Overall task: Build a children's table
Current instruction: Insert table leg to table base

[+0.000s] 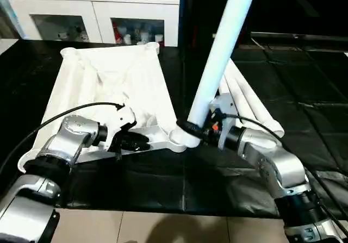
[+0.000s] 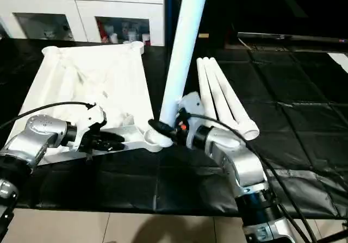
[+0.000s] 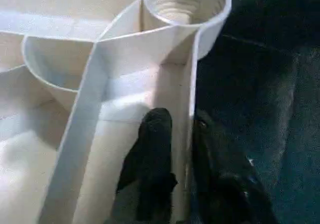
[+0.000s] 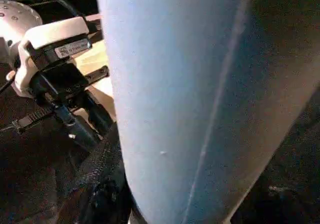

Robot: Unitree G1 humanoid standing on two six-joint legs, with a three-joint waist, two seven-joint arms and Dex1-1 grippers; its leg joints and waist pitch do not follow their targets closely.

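The white table top [image 1: 125,74] lies upside down on the black mat, ribs facing up. My left gripper [image 1: 138,142] is at its near edge. In the left wrist view its two black fingers [image 3: 155,134] pinch the thin rim wall [image 3: 192,73], one on each side, just short of an open threaded corner socket [image 3: 220,13]. My right gripper [image 1: 190,129] is shut around the lower end of a long white leg [image 1: 223,47]. The leg stands nearly upright at the near right corner socket [image 1: 182,139]. Whether the leg is seated in that socket I cannot tell.
Three more white legs [image 2: 228,96] lie side by side on the mat, right of the table top. A white glass-door cabinet [image 1: 98,14] stands behind the mat. Pale floor tiles [image 1: 163,226] run along the mat's near edge.
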